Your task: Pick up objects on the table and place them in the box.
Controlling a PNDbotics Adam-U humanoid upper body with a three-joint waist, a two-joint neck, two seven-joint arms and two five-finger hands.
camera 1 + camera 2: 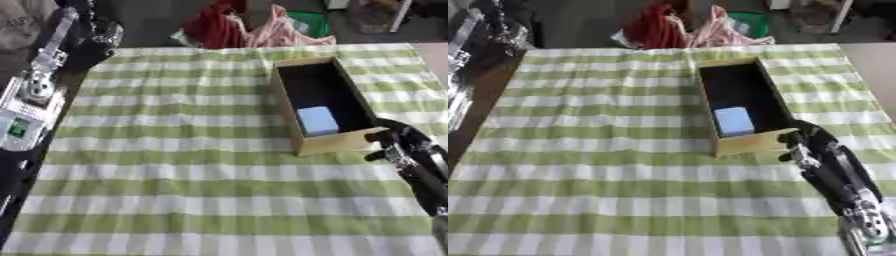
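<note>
Green-and-white checked cloth (192, 175) covers the table across most of the left eye view. Right of centre stands an oblong wooden box with a dark inside (289, 107), and a pale blue square block (318, 120) lies in its near end. The robot's black right hand (391, 141) shows at the right edge, just beside the box's near right corner; whether its fingers are curled or straight I cannot tell. The left hand (103, 37) sits in the upper left corner, its fingers likewise unclear. In the right eye view, the right hand and its arm reach up from the lower right corner to that box corner, and red and pink fabric (682, 29) lies beyond the table's far edge at top centre.
</note>
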